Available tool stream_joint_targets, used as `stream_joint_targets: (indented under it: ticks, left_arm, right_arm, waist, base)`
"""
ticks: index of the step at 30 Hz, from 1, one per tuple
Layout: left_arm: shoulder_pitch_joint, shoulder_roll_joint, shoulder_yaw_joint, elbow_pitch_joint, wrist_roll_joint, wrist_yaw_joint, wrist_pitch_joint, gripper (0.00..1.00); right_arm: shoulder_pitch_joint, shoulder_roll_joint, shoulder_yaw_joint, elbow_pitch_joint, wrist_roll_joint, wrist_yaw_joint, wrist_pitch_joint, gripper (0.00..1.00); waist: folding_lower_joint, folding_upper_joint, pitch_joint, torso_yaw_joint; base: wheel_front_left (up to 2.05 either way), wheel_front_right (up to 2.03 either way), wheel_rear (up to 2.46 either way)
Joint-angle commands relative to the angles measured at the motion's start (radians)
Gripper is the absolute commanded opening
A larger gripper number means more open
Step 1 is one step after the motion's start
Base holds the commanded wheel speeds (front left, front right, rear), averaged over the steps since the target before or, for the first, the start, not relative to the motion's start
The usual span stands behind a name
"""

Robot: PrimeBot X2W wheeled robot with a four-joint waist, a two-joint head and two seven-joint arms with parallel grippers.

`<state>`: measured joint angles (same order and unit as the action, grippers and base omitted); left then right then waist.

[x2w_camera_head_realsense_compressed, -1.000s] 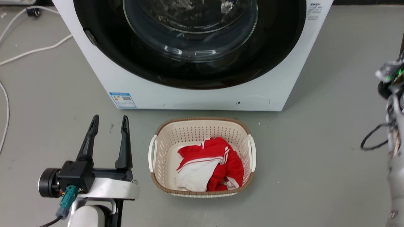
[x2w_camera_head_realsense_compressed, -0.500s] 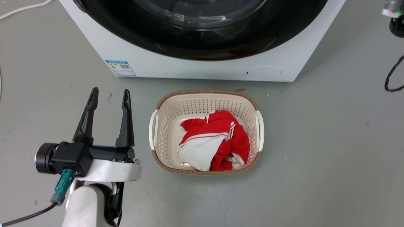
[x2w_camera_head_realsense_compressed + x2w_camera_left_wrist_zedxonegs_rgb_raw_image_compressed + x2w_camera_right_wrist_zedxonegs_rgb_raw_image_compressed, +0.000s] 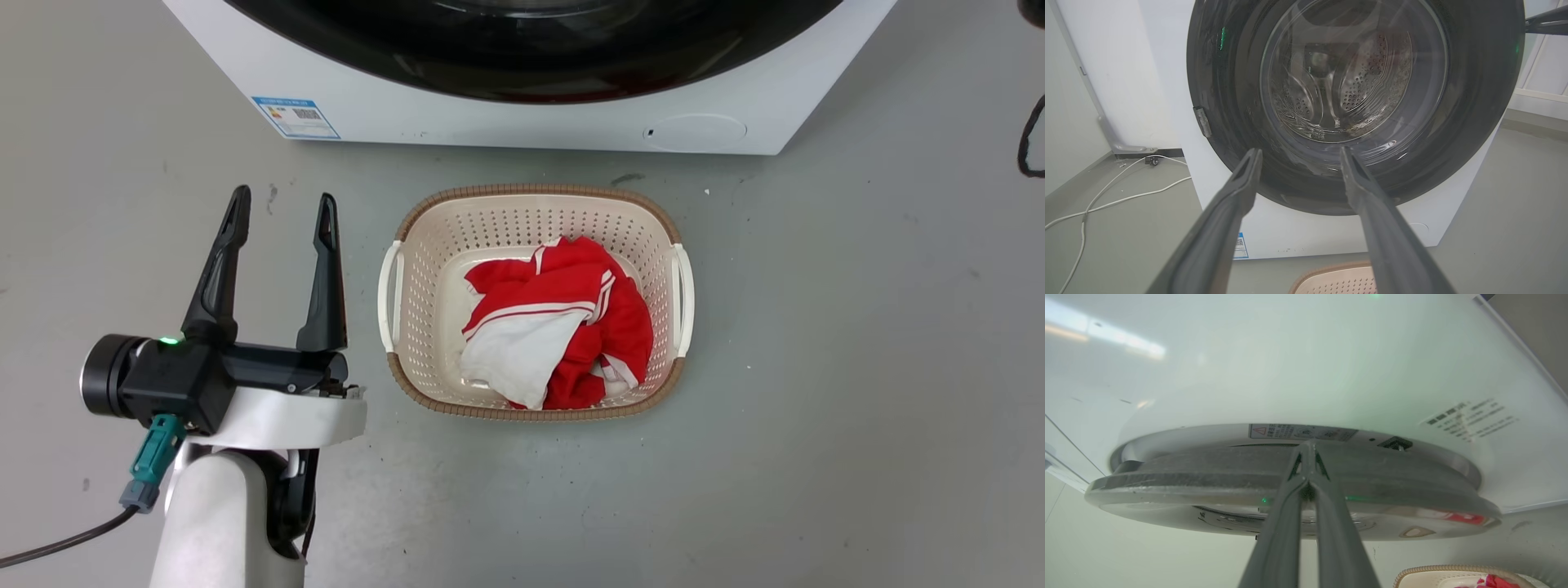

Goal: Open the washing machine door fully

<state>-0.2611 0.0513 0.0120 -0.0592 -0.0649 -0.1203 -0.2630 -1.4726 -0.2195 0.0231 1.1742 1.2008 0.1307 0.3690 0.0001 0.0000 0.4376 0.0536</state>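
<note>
Jaws together on right gripper (image 3: pixel 1307 448) at washing machine door (image 3: pixel 1188 479) edge near warning-triangle label (image 3: pixel 1302 432); left gripper (image 3: pixel 282 222) jaws apart.

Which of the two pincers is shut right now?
The right pincer: its fingers are pressed together, tips at the washing machine door rim. The left pincer is spread open beside the basket.
</note>
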Motion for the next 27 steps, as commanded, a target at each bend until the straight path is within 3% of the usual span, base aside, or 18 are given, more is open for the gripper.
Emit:
stream_joint_targets:
  ticks: [1,12,27]
  left_arm:
    - [-0.015,0.0,0.002,-0.004,0.001,-0.003,-0.003,1.0]
    - [-0.029,-0.001,-0.016,0.012,-0.002,-0.006,-0.003,1.0]
    - [-0.004,-0.001,-0.022,0.043,0.001,-0.007,-0.003,1.0]
  right_arm:
    - [-0.016,0.01,0.003,0.012,-0.004,0.0,-0.002,0.0]
    - [-0.029,0.048,-0.01,0.046,0.033,0.0,0.141,0.0]
    - [0.093,0.05,0.001,-0.051,0.089,0.0,0.396,0.0]
  waist:
    - [-0.0001,0.0,0.01,0.0]
    - [-0.0001,0.0,0.022,-0.004]
    - [-0.0001,0.0,-0.051,-0.021]
  base:
    - [0.0,0.0,0.0]
    - [0.0,0.0,0.0]
    - [0.0,0.0,0.0]
